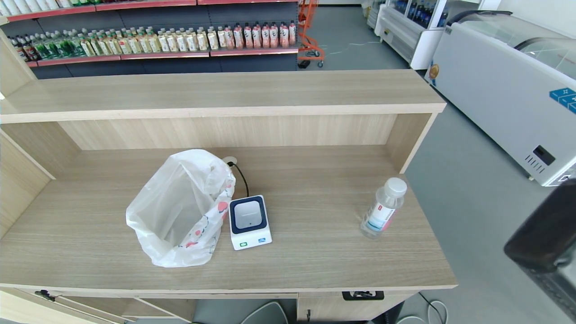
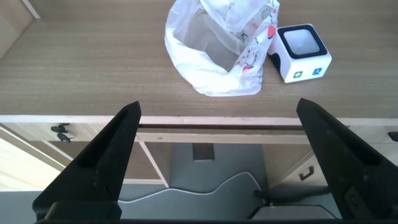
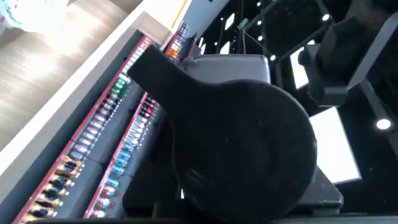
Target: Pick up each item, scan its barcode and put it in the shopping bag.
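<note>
Head view first: your clear water bottle (image 1: 383, 208) stands upright with its white cap on, near the right end of the worktop (image 1: 315, 261) and well apart from everything else. The white barcode scanner (image 1: 250, 221) sits mid-worktop, window facing up. The thin plastic shopping bag (image 1: 180, 211) slumps right against its left side, mouth gaping upward.

On the left wrist view, your left hand (image 2: 219, 107) is spread wide and holds nothing. It hangs off the worktop's near edge, with bag and scanner beyond it. Your right arm (image 1: 544, 234) shows dark at the right, off the worktop's end. Whether the hand on it is spread or pressed together, I cannot tell.

Now the bottle. Expect smooth, rounded plastic, likely slippery, with thin walls that give if you squeeze hard. If it is full, it will carry some weight and want to swing. Take it across the body at about mid-height, around the label band, not by the cap. Leave part of the label bare so the barcode can face the scanner window. The bag looks limp, so its walls could fold in under the bottle.
</note>
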